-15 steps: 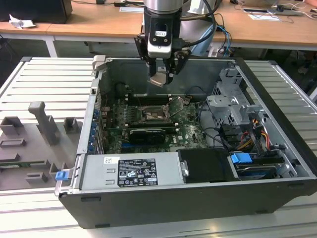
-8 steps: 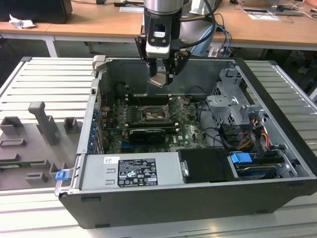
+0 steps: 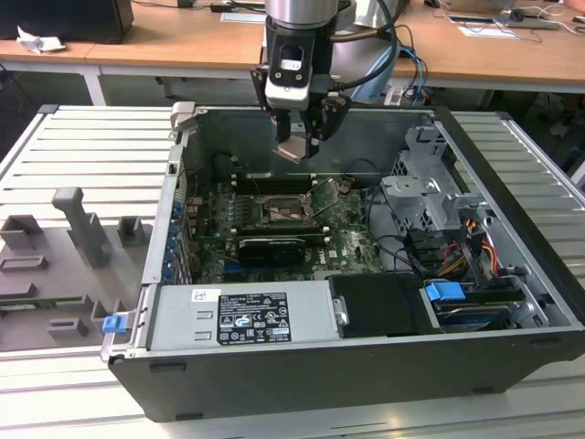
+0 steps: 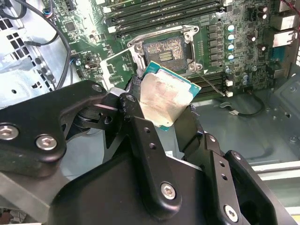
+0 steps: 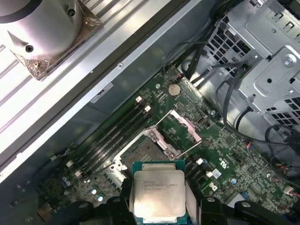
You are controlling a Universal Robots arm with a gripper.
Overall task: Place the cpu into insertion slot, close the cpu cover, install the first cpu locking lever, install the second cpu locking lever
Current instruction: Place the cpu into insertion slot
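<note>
My gripper [image 3: 298, 139] hangs over the open computer case, shut on the cpu [image 3: 293, 150], a flat square chip with a pale metal face. Both wrist views show the cpu [image 4: 165, 93] [image 5: 158, 190] pinched at its edges between the black fingers [image 4: 137, 123]. The insertion slot [image 3: 284, 209] [image 4: 164, 49] [image 5: 140, 151] lies bare on the green board, below the chip and a little apart from it. The cpu cover [image 5: 183, 127] [image 4: 114, 66] stands swung up beside the socket. A thin locking lever [image 4: 212, 85] sticks out free beside it.
Long black memory slots [image 4: 164, 14] flank the socket. A metal drive cage [image 3: 430, 187] with cables fills the case at the exterior view's right, and a power supply [image 3: 239, 316] sits at the front. A grey fixture tray [image 3: 64, 265] lies outside at the exterior view's left.
</note>
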